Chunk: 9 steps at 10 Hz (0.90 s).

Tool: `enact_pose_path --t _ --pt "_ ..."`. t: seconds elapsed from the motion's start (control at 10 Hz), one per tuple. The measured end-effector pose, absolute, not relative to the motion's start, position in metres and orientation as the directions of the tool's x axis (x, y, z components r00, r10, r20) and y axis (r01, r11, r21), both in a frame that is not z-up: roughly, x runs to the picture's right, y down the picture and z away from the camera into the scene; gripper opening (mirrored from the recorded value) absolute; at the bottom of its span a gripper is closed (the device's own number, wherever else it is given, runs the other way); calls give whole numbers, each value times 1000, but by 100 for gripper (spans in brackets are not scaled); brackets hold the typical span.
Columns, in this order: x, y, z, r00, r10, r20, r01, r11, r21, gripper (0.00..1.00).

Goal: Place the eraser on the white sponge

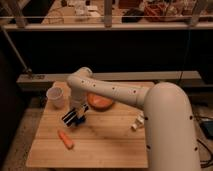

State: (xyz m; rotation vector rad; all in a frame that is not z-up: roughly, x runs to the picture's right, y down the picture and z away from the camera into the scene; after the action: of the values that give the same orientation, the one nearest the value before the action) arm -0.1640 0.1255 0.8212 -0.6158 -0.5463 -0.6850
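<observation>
My gripper [76, 115] hangs from the white arm [110, 92] over the left middle of the wooden table [105, 145], close to its surface. A dark, white-edged block [69, 118], which may be the eraser, sits right at the gripper's tip; I cannot tell whether it is held or lying on the table. A small white object [137, 122], possibly the white sponge, lies on the table to the right, next to the arm's thick white link.
A white cup [55, 96] stands at the table's back left. An orange dish [100, 102] lies behind the gripper. An orange carrot-like piece [65, 139] lies at the front left. A dark shelf and railing run behind the table.
</observation>
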Motion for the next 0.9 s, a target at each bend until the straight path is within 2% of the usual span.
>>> enact_pose_path --t 0.9 --pt "-167 128 831 619 -439 651 750 578 -323 0"
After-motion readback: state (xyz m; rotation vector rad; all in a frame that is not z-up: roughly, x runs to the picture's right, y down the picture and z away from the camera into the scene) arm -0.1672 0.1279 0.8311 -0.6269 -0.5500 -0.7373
